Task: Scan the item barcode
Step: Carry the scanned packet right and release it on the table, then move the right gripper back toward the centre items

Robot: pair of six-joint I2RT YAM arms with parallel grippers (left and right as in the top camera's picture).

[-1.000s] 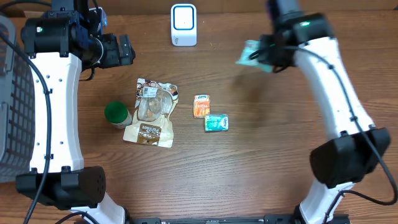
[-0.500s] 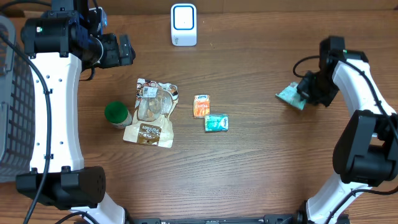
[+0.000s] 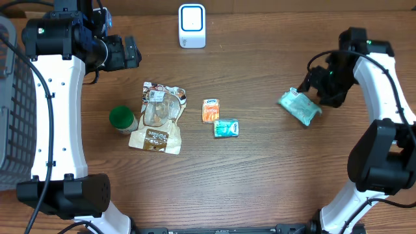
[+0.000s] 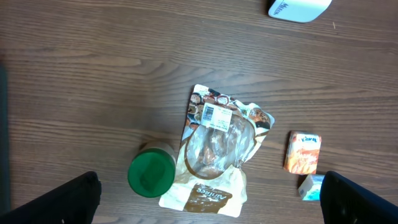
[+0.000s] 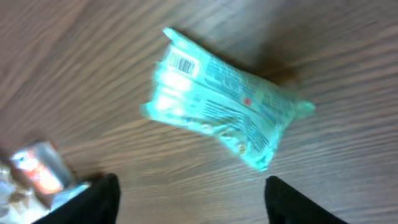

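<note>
The item, a teal packet (image 3: 299,106), lies flat on the wooden table at the right. In the right wrist view the teal packet (image 5: 224,124) shows its barcode (image 5: 181,63) on the upper left end. My right gripper (image 3: 318,88) hovers just beyond it, open, and nothing sits in the right gripper (image 5: 189,199). The white scanner (image 3: 192,26) stands at the back centre. My left gripper (image 3: 133,52) hangs open at the back left, and the left gripper (image 4: 205,199) looks down on other goods.
A snack bag (image 3: 158,117), a green-lidded jar (image 3: 121,119), an orange packet (image 3: 210,110) and a small teal packet (image 3: 226,128) lie mid-table. A grey basket (image 3: 13,117) stands at the left edge.
The right arm swung from near the scanner to the right side, lowered the teal packet onto the table and opened its jaws. The left arm has not moved.
</note>
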